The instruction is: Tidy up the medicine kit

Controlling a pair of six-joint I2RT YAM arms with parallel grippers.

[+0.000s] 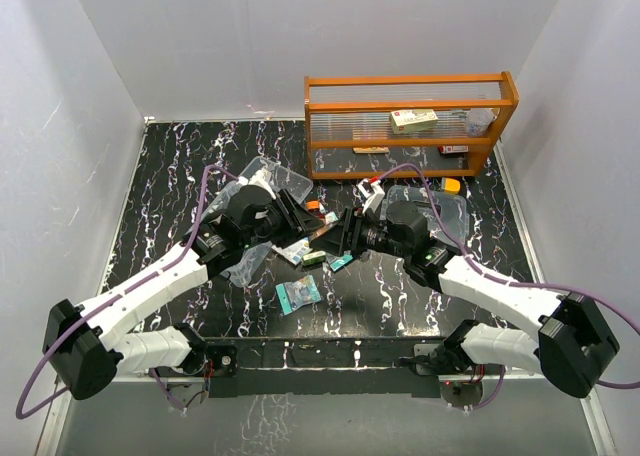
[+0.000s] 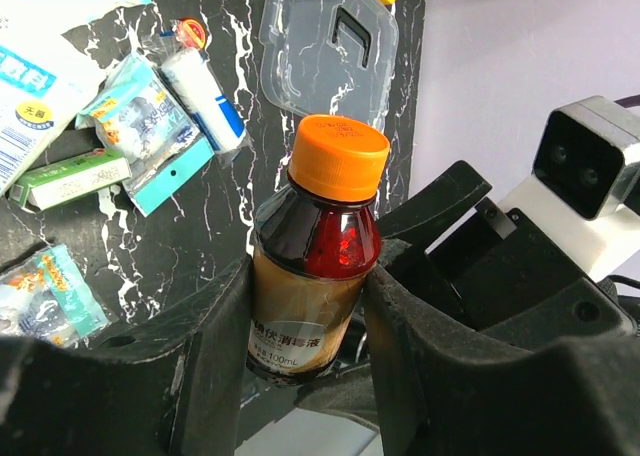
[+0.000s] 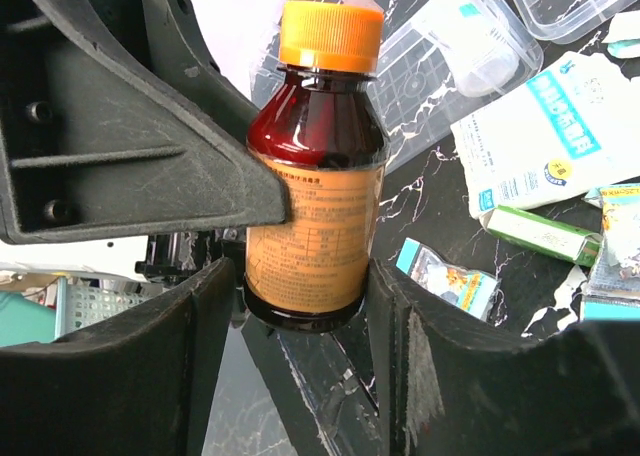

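Disinfectant bottle, likely heavy, slick and breakable, sits clamped mid-body in left hand; right hand flanks its base, grip unconfirmed.

Centre's jammed, left lane taken!
Fingers from both arms crowd the bottle mid-tabletop; packets scattered beneath, rack walls the back.

Bottle: dark red-brown, labelled in tan
Cap: orange
Carton: green and white
Table: black, veined with white
Rack: orange
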